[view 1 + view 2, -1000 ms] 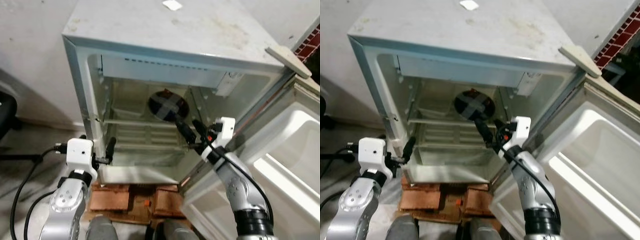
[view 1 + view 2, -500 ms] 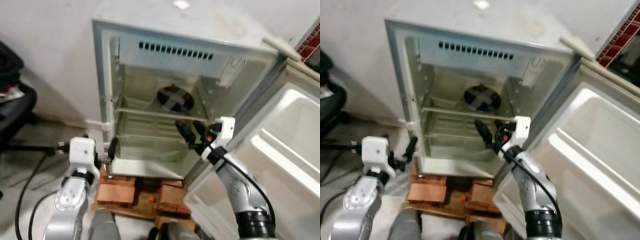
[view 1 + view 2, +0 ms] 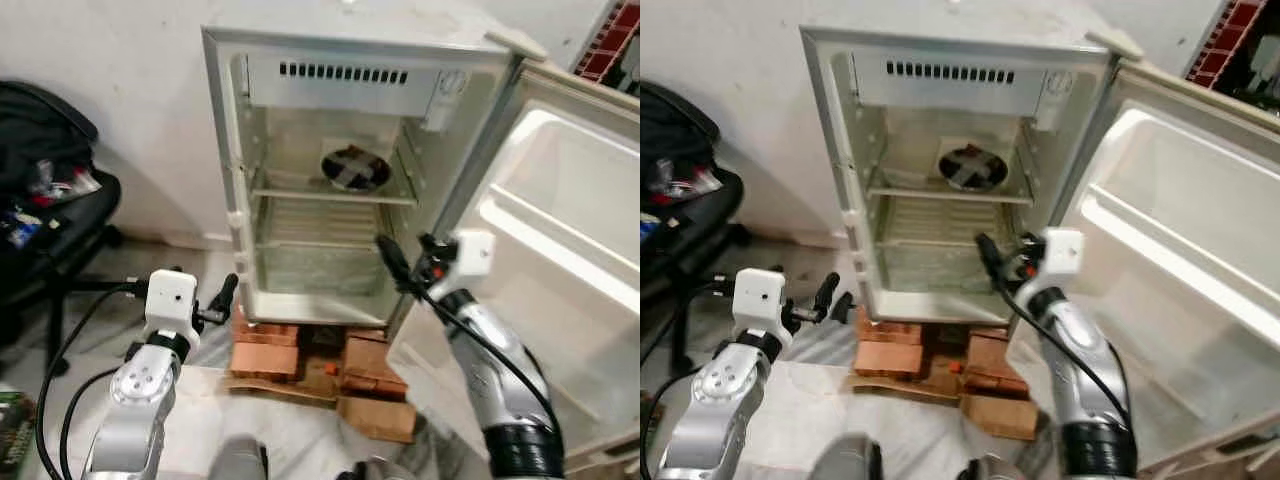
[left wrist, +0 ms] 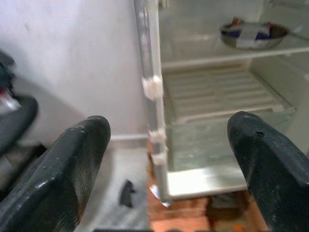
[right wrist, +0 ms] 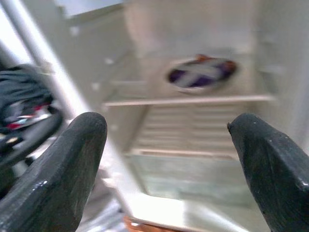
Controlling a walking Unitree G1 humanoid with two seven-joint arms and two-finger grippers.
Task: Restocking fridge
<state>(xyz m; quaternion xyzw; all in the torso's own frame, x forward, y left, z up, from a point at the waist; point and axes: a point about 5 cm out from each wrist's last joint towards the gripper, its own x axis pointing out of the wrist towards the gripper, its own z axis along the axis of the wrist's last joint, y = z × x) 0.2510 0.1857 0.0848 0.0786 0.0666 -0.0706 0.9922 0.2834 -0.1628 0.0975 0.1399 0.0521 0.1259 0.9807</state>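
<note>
Fridge point(image 3: 345, 70): small white box, raised on bricks point(image 3: 270, 357), cabinet open toward the camera.
Door point(image 3: 560, 250): swung wide to the right, inner liner bare, shelves moulded in.
Bowl point(image 3: 355, 168): dark, round, crossed with grey tape over its top; sits on the upper shelf point(image 3: 330, 195), toward the back right; the one stocked item visible.
Lower shelf point(image 3: 320, 240): bare ribbed plate above a clear drawer.
Left gripper point(image 3: 226, 300): low, just outside the fridge's left front edge, spread apart in the left wrist view, holding nothing.
Right gripper point(image 3: 400, 268): in front of the lower right of the cabinet, near the door hinge side, fingers wide apart in the right wrist view, likewise empty.
Chair point(image 3: 50, 225): black, off to the left, piled with dark cloth and small items.
Handling of bowl: probably rigid and fairly light; rim likely thin and smooth, so slippery under hard black fingers; taped cover suggests contents that could spill if tilted.
Where to hold: best judged at the rim edge nearest the opening, one finger over and one under, kept level; tape surface itself too soft to press on.
Risk: shelf lip and low ceiling above leave little room; sliding forward before lifting seems safer.
</note>
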